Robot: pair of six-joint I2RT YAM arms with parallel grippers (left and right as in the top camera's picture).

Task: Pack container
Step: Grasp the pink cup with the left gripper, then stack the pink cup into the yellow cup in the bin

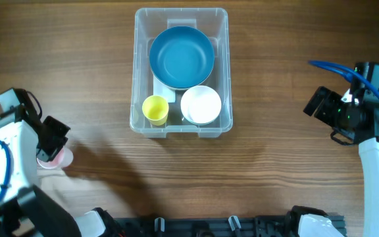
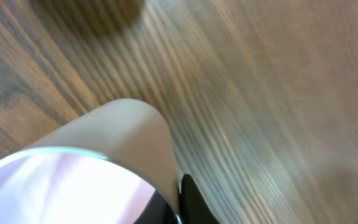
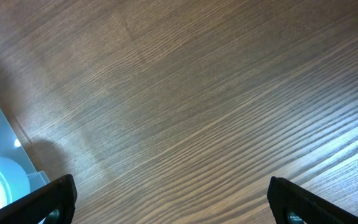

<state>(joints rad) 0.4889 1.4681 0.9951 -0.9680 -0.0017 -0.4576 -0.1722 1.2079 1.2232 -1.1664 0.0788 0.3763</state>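
The table (image 1: 295, 171) is wood with clear grain, pretty matt. The container (image 1: 224, 39) is clear, glossy plastic. The pink cup (image 2: 73, 186) right at the left gripper (image 1: 51, 153) looks smooth.

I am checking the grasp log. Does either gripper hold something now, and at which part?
The right gripper is open and empty. The left gripper holds the pink cup by its rim.

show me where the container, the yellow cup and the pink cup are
container (image 1: 181, 11), overhead view, on its far rim
yellow cup (image 1: 154, 108), overhead view, on its open inside
pink cup (image 1: 62, 158), overhead view, on the part of its edge that shows
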